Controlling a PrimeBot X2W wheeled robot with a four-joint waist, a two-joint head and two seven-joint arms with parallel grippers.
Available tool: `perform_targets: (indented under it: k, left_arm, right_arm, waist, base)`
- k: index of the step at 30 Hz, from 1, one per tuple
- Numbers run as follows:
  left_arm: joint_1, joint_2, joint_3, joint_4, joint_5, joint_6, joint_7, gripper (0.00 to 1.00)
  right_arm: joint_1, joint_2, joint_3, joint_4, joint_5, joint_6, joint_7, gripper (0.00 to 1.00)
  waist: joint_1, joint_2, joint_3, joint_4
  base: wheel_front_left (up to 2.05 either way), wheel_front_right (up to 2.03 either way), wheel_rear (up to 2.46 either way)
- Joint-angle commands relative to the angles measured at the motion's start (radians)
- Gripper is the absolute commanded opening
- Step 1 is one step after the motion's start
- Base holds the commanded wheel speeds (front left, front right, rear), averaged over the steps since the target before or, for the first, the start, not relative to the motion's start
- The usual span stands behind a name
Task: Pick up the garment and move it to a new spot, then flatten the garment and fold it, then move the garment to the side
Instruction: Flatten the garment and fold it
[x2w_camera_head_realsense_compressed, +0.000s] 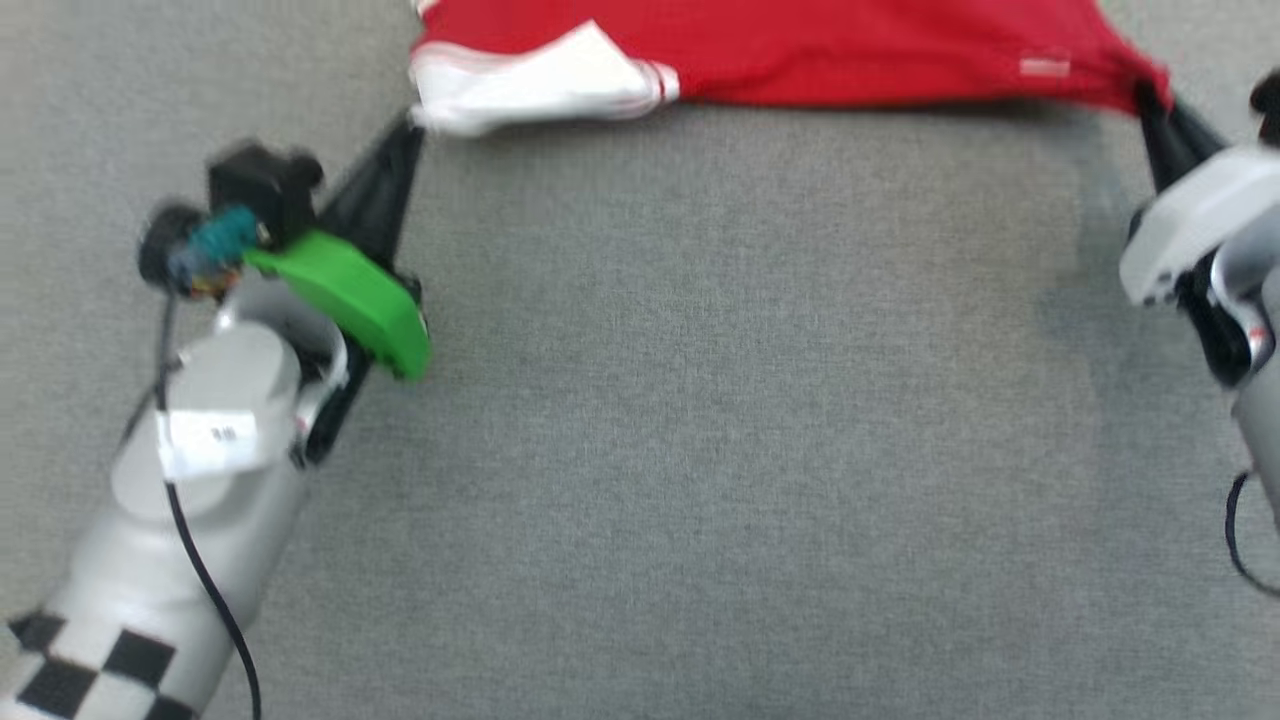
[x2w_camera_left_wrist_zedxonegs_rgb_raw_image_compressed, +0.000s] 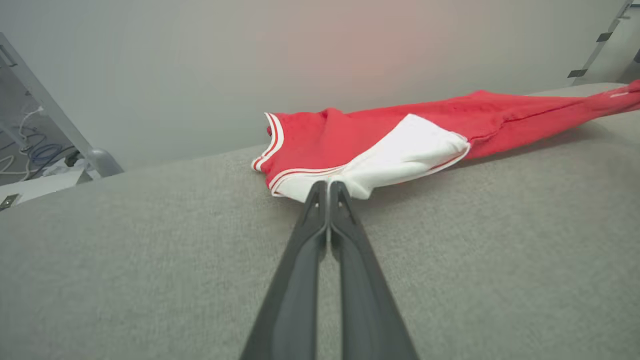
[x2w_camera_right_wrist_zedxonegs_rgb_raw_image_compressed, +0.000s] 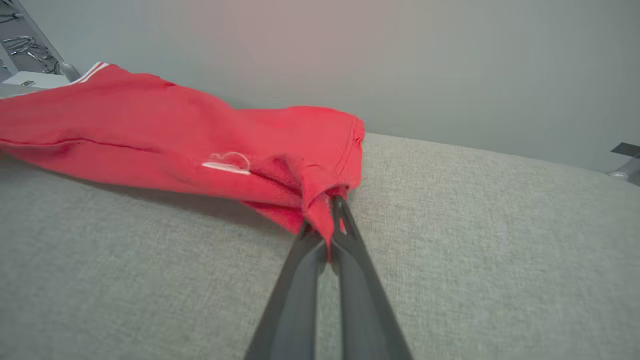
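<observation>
From my head, the red T-shirt (x2w_camera_head_realsense_compressed: 850, 50) stretches across the far part of the grey cloth surface (x2w_camera_head_realsense_compressed: 700, 420). My left claw (x2w_camera_head_realsense_compressed: 412, 125) seems to meet its white sleeve (x2w_camera_head_realsense_compressed: 540, 85), and my right claw (x2w_camera_head_realsense_compressed: 1150, 100) its opposite corner, though blur smears both. Left wrist: my fingers are clenched on the sleeve's hem. Right wrist: my fingers pinch bunched red fabric near a small white label (x2w_camera_right_wrist_zedxonegs_rgb_raw_image_compressed: 225, 164).

In front of me spreads a flat surface (x2w_camera_head_realsense_compressed: 700, 420) covered in grey woven fabric, matte and evenly textured. At its far side lies the garment (x2w_camera_head_realsense_compressed: 850, 50), a red knit T-shirt stretched sideways across the cloth. Its short white sleeve (x2w_camera_head_realsense_compressed: 540, 80), trimmed in red and white stripes, sits toward my left. Its near edge is slightly raised (a shadow shows beneath it). A small white label (x2w_camera_head_realsense_compressed: 1044, 67) marks its right end.
</observation>
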Motion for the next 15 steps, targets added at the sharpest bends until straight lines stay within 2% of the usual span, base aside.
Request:
perform_targets:
  k: [1,15]
  left_arm:
    - [0.052,0.009,-0.017,-0.008,-0.016,-0.003,0.011,0.00]
    - [0.376,0.066,-0.076,-0.065,-0.112,0.000,0.092,0.00]
  right_arm:
    - [0.051,-0.014,0.014,-0.017,0.030,-0.008,0.010,0.00]
    - [0.359,-0.084,0.110,-0.130,0.229,-0.008,0.125,0.00]
  waist:
    - [0.0001,0.0000,-0.108,0.015]
    - [0.0001,0.0000,-0.255,0.015]
  base:
    - [0.00,0.00,0.00]
    - [0.00,0.00,0.00]
